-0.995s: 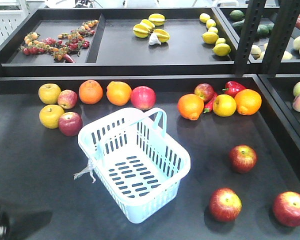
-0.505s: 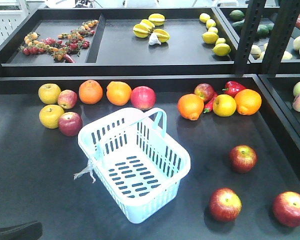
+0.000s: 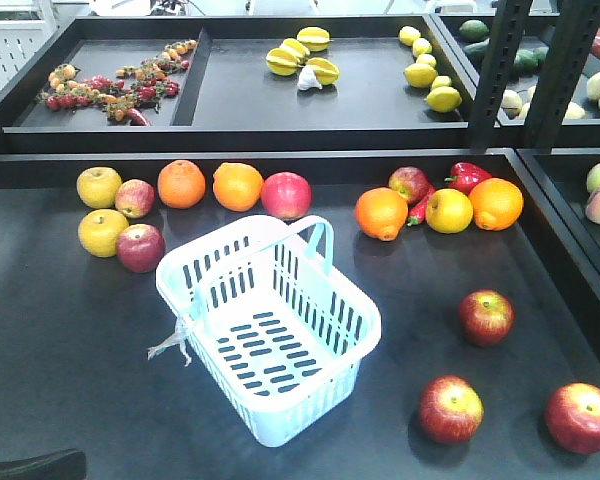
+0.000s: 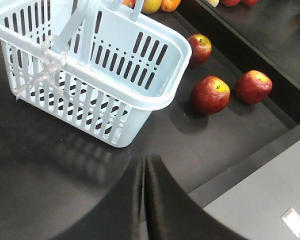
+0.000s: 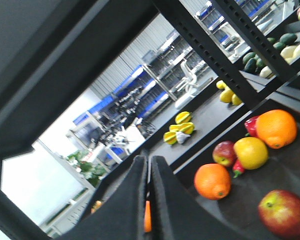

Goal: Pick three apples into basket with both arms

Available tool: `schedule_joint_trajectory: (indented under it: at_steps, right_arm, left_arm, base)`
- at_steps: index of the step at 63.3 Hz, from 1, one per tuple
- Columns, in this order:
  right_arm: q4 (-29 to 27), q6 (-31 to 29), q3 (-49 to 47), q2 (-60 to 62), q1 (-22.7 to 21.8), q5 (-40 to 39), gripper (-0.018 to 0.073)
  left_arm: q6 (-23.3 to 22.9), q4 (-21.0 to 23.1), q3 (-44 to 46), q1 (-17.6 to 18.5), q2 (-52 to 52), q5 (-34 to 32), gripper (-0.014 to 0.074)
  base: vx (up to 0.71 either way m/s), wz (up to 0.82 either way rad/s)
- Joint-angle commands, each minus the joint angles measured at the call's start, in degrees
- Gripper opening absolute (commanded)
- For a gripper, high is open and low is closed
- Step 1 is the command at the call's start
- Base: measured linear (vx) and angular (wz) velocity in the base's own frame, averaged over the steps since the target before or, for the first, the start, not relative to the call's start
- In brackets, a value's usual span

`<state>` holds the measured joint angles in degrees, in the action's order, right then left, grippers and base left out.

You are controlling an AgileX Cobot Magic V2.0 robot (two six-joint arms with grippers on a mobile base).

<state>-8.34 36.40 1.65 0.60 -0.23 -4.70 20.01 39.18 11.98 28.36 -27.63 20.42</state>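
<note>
The pale blue basket [image 3: 315, 395] stands empty in the middle of the dark table, with a whitish tag tied on its left. Three dark red apples lie to its right: one further back [image 3: 485, 317], one near the front [image 3: 450, 408], one at the far right [image 3: 582, 417]. In the left wrist view the basket [image 4: 90, 105] is at upper left, with the apples [image 4: 210, 95] beyond its corner. My left gripper [image 4: 144, 161] is shut on nothing, low over the table short of the basket. My right gripper [image 5: 149, 160] is shut and empty, and an apple [image 5: 285, 212] lies at lower right of it.
Oranges [image 3: 381, 213], yellow apples [image 3: 102, 232], smaller red apples [image 3: 140, 247] and a red pepper [image 3: 467, 176] line the back of the table. A raised shelf [image 3: 280, 110] with more fruit stands behind. A dark upright post [image 3: 500, 70] rises at back right.
The dark part of my left arm at the bottom left corner has shifted and sunk lower in the frame. The basket and the apples have not moved.
</note>
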Motion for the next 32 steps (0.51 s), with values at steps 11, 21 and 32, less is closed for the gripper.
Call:
schedule_joint_trajectory:
  at_steps: [11, 21, 32]
  right_arm:
    - [5.46, 0.1, -6.99, 0.3, -0.3, 3.08, -0.0001]
    - [10.54, -4.27, -17.67, -4.46, -0.3, 20.45, -0.0001]
    - [3.57, -22.93, -28.45, -13.51, -0.3, 32.41, -0.0001]
  left_arm:
    - [-0.15, 0.77, 1.68, 0.1, 0.05, -2.6, -0.0008]
    - [-0.15, 0.77, 1.68, 0.1, 0.05, -2.6, -0.0008]
    - [-0.15, 0.77, 1.68, 0.1, 0.05, -2.6, -0.0008]
  base:
    - [0.0, 0.0]
    - [0.0, 0.0]
    - [0.0, 0.0]
